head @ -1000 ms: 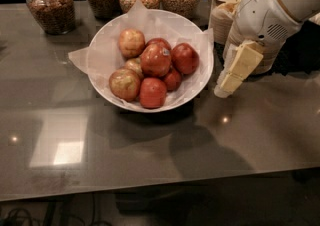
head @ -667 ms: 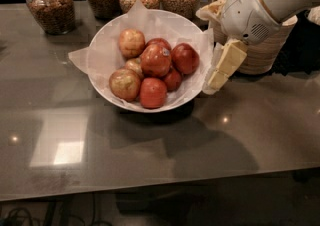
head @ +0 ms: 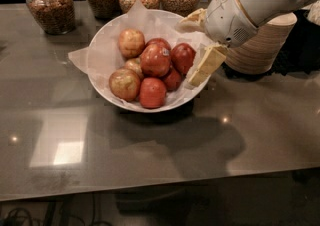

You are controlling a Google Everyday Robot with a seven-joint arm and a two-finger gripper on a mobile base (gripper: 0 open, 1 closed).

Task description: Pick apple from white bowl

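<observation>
The white bowl (head: 98, 45), lined with crinkled white paper, sits at the middle back of the dark glossy table. It holds several apples. The largest red apple (head: 156, 60), with a small whitish sticker, lies on top in the middle of the pile. Smaller red apples and yellowish-tan ones lie around it. My gripper (head: 199, 44) hangs over the bowl's right rim, just right of the apples. It is open and empty. One cream finger (head: 206, 65) points down-left inside the rim; the other (head: 194, 18) is at the back rim.
Several glass jars of grains (head: 50, 6) stand along the back edge. A stack of tan-sided paper bowls (head: 262, 40) stands at the right, behind my arm. The table's front edge (head: 150, 185) runs across the bottom.
My gripper has moved left from beside the bowl to over its right rim, closer to the apples. The apples and the bowl have not moved.
</observation>
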